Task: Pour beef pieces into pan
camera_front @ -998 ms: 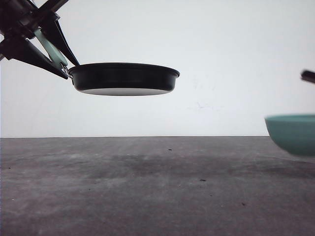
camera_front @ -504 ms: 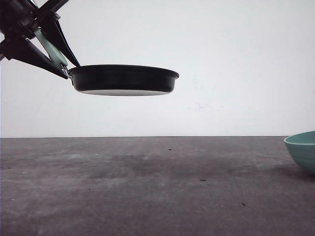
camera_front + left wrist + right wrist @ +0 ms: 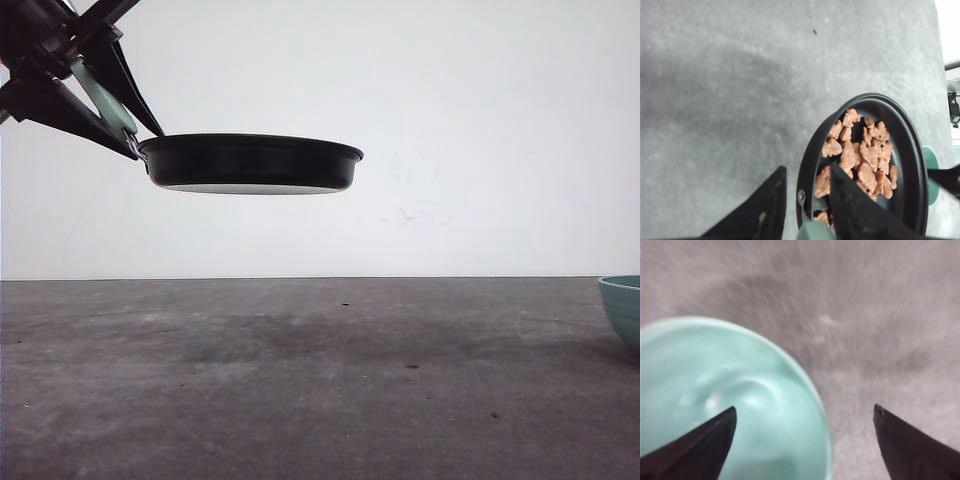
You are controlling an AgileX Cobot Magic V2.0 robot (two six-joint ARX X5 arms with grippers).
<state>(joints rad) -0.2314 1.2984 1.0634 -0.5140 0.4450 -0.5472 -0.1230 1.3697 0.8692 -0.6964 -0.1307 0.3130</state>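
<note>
Now the deep teal bowl (image 3: 622, 308) sits low on the grey table (image 3: 320, 400) at the far right edge of the front view. A second ago it hung higher up and further in, and half a second ago it was already lower, so it has come down and slid out to the right. In the right wrist view the bowl (image 3: 730, 405) looks empty inside, a bit blurry. The right gripper (image 3: 805, 435) has its two black fingers spread wide apart, with the bowl's rim between them, and I can't tell if they touch it. I think the pouring is done and the bowl is being put away.

The shallow round black frying pan (image 3: 250, 163) is up in the air on the left, well above the table. It has hardly moved, only dipped a tiny bit. The left gripper (image 3: 112, 112) is pinching its short pale mint-green handle (image 3: 103, 97). The pan lies flat and open side up. Its long line runs from the handle at the left out to the right, and the handle slants up to the left.

In the left wrist view the small reddish-brown beef pieces (image 3: 860, 157) lie in a heap inside the pan (image 3: 910, 150). So the job looks nearly finished
</note>
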